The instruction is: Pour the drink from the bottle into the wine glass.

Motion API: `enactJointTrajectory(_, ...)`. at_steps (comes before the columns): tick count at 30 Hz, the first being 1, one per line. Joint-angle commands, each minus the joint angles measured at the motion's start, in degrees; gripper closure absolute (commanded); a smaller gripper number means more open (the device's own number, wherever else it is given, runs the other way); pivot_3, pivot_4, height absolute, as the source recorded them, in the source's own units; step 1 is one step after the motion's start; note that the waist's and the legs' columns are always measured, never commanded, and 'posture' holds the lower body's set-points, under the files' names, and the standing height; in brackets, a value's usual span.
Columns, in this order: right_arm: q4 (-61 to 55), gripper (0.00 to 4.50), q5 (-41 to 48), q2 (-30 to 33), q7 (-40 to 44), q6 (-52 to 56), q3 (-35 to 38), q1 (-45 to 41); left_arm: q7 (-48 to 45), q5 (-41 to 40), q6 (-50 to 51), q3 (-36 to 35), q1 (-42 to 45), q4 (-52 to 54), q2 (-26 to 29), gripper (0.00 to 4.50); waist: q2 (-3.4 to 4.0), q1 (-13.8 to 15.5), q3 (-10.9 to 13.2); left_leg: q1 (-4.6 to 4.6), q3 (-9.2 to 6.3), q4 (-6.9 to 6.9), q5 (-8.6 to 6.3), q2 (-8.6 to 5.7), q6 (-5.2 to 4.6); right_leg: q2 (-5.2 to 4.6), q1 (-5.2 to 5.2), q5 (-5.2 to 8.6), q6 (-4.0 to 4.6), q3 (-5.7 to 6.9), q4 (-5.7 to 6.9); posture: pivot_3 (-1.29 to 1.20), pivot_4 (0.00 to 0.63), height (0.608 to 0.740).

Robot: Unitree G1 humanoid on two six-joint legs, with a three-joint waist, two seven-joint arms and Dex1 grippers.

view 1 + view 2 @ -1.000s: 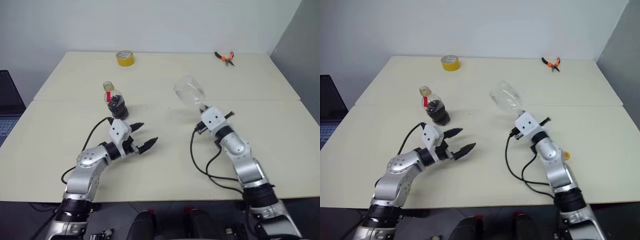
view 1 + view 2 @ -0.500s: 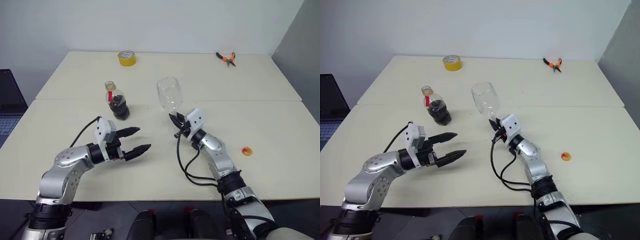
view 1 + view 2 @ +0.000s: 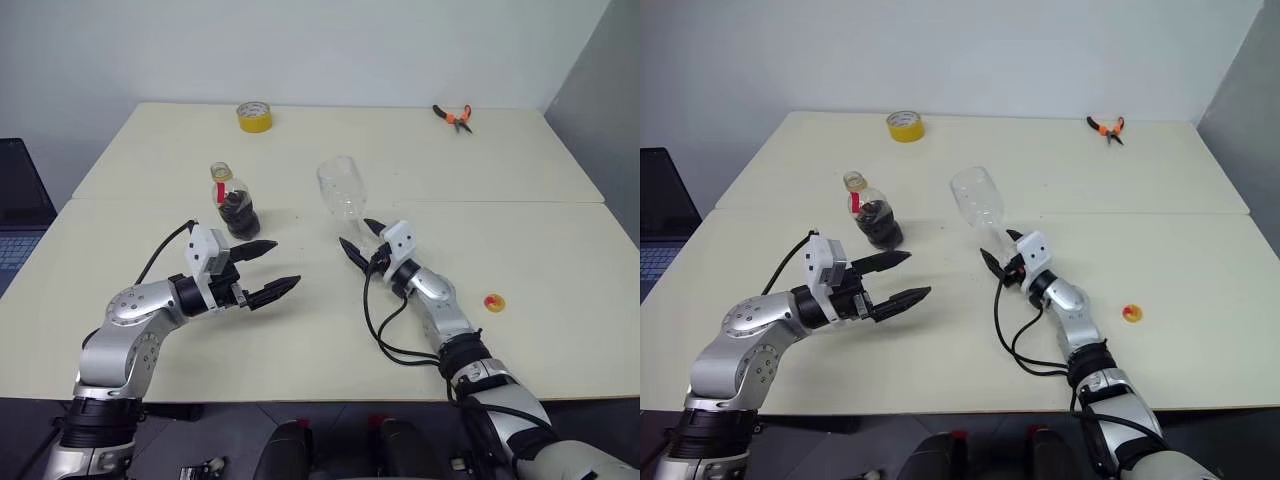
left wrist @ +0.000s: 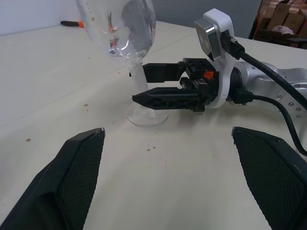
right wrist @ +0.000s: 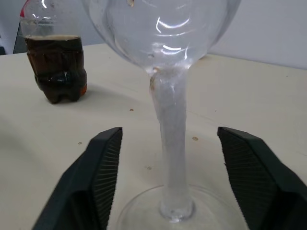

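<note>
The wine glass (image 3: 340, 188) stands upright on the table, clear and with nothing in it. My right gripper (image 3: 358, 238) is open, one finger on each side of the stem (image 5: 170, 120) without touching it. The bottle (image 3: 233, 201) stands to the left of the glass, with a red neck band and the dark drink (image 5: 56, 67) in its lower half. No cap shows on its neck. My left gripper (image 3: 266, 268) hovers open just in front of the bottle and holds nothing. In the left wrist view the glass foot (image 4: 146, 115) rests flat beside the right gripper's fingers (image 4: 165, 99).
A small yellow cap (image 3: 493, 302) lies on the table to the right of my right arm. A yellow tape roll (image 3: 252, 116) and orange-handled pliers (image 3: 451, 115) sit near the far edge. A laptop (image 3: 20, 205) stands off the table's left side.
The right gripper brought the tilted glass left, stood it upright on the table, then opened and let go of the stem. The left gripper stayed open and rose slightly.
</note>
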State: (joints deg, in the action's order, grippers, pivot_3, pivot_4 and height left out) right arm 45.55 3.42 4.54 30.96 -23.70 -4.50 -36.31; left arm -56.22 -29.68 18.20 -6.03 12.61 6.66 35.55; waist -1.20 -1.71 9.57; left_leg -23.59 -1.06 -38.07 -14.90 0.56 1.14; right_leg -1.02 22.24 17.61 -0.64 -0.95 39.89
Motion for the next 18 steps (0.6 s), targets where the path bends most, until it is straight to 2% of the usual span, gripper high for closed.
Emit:
enactJointTrajectory(1, -3.0, 0.02, -1.4, 1.3, -0.4, -0.8, -0.4, 0.8, -0.1, 0.8, -1.4, 0.5, 1.6, 0.5, -0.5, 0.00, 0.00, 0.0, 0.0, 0.00, 0.02, 0.00, 0.00, 0.00, -0.01, 0.00, 0.00, 0.00, 0.00, -0.02, 0.01, 0.00, 0.150, 0.740)
enactJointTrajectory(11, -5.4, 0.02, -4.8, 4.9, -4.7, 1.7, 0.0, 2.4, 1.1, 1.5, -0.6, 0.7, 2.6, 1.9, -0.8, 0.00, 0.00, -0.1, 0.0, 0.01, 0.01, 0.01, 0.00, 0.01, 0.00, 0.00, 0.01, 0.00, 0.01, 0.00, 0.03, 0.00, 0.150, 0.740)
enactJointTrajectory(18, -19.2, 0.02, -2.1, 6.2, -1.9, 8.2, -0.5, 7.4, 0.3, 1.6, -1.2, 0.7, 3.2, 1.5, -0.6, 0.00, 0.00, 0.0, 0.0, 0.01, 0.00, 0.01, -0.01, 0.01, -0.01, 0.00, 0.00, 0.01, 0.01, 0.00, 0.03, 0.00, 0.150, 0.740)
